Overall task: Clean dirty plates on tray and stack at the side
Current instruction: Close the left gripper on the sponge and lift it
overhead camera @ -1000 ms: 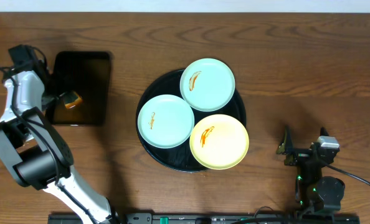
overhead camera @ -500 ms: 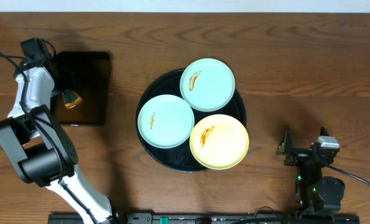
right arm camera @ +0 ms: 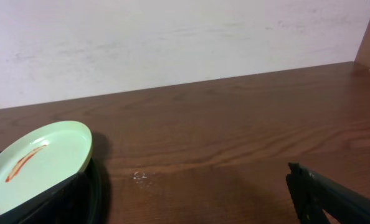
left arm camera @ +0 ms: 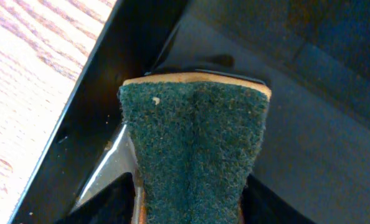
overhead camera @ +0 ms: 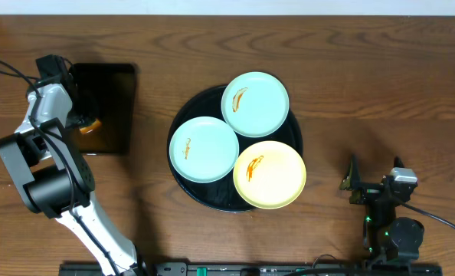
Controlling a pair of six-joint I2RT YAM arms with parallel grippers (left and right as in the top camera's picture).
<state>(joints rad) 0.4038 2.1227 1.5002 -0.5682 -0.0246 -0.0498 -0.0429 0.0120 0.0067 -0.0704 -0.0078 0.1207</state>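
Note:
Three plates lie on the round black tray (overhead camera: 201, 103): a mint-blue plate (overhead camera: 255, 103) at the back, a mint-blue plate (overhead camera: 204, 149) at the left, a pale yellow plate (overhead camera: 270, 174) at the front right. Each has an orange-brown smear. My left gripper (overhead camera: 80, 123) is far to their left, closing on a green-topped orange sponge (overhead camera: 91, 124); in the left wrist view the sponge (left arm camera: 194, 143) sits between the fingers (left arm camera: 191, 202). My right gripper (overhead camera: 358, 184) is open and empty, right of the tray. The right wrist view shows the back plate (right arm camera: 35, 165).
A smaller rectangular black tray (overhead camera: 112, 92) lies at the left, under the sponge; its floor shows in the left wrist view (left arm camera: 309, 143). Bare wooden table (overhead camera: 365, 100) lies right of the round tray. A pale wall runs along the far edge (right arm camera: 172, 37).
My left arm has come down over the rectangular tray, and its gripper now covers part of the sponge. The plates and the right arm have not moved.

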